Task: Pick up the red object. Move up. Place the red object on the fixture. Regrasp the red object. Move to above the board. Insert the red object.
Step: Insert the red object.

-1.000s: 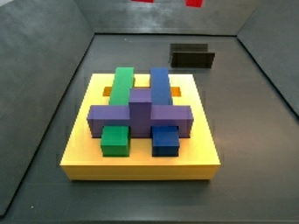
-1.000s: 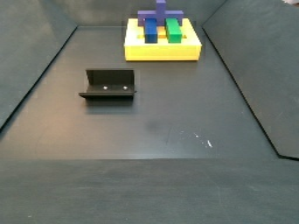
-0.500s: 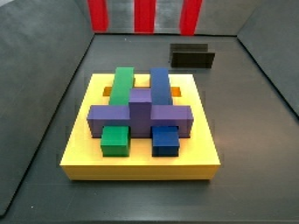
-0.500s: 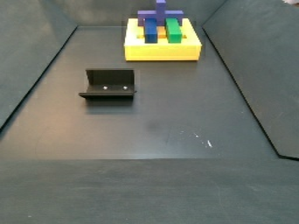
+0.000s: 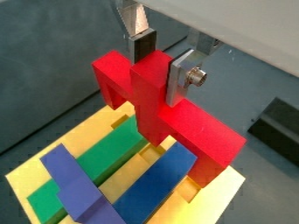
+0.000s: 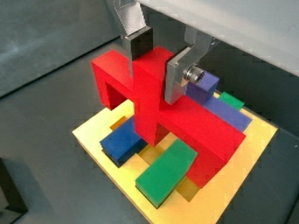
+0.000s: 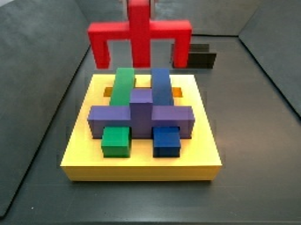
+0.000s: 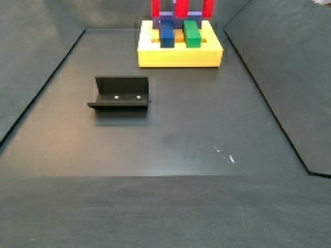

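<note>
My gripper (image 5: 162,63) is shut on the central stem of the red object (image 5: 140,96), a red bar whose short prongs point down. In both wrist views it hangs above the board (image 6: 254,140) without touching it. In a side view the red object (image 7: 140,35) hovers over the far end of the yellow board (image 7: 141,163), and the gripper's fingertips show at the upper edge. In a side view the red object (image 8: 181,8) shows only at the frame's upper edge, over the board (image 8: 181,56). The black fixture (image 8: 120,95) stands empty on the floor.
Green (image 7: 121,83), blue (image 7: 160,83) and purple (image 7: 141,114) blocks sit on the board. The fixture (image 7: 205,59) is partly hidden behind the red object. Dark walls enclose the grey floor (image 8: 168,145).
The red object has come down from the upper edge of the side view and now hangs fully in sight over the board's far end. The board and fixture have not moved.
</note>
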{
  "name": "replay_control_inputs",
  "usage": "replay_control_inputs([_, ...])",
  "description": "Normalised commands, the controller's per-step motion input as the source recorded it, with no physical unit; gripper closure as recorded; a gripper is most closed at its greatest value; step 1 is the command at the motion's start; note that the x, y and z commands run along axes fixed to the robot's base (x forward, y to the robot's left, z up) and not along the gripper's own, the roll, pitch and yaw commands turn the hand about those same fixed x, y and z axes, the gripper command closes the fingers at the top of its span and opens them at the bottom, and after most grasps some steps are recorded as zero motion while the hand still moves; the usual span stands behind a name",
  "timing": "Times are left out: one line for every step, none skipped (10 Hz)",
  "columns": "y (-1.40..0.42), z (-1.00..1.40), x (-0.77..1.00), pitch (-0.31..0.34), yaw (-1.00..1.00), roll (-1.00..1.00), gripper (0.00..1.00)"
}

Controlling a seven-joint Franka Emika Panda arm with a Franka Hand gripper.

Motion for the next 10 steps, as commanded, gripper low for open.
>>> replay_control_inputs([0.00, -0.29, 0.00, -0.030, 0.00, -0.01, 1.00])
replay_control_inputs([0.00, -0.31, 0.19, 0.000, 0.00, 0.00, 1.00])
replay_control_inputs([0.00, -0.27, 0.08, 0.000, 0.00, 0.00, 1.00])
replay_control_inputs([0.00, -0.25, 0.00, 0.000, 0.00, 0.00, 1.00])
replay_control_inputs([0.00, -0.25, 0.00, -0.013, 0.00, 0.00, 1.00])
replay_control_inputs([0.00, -0.27, 0.00, -0.024, 0.00, 0.00, 1.00])
replay_control_inputs([0.00, -0.22, 0.00, -0.033, 0.00, 0.00, 1.00])
replay_control_inputs([0.00, -0.16, 0.00, -0.026, 0.00, -0.01, 1.00])
replay_control_inputs([0.00, -0.20, 0.00, -0.036, 0.00, 0.00, 1.00])
replay_control_inputs([0.02, -0.25, 0.00, -0.043, 0.00, 0.00, 1.00])
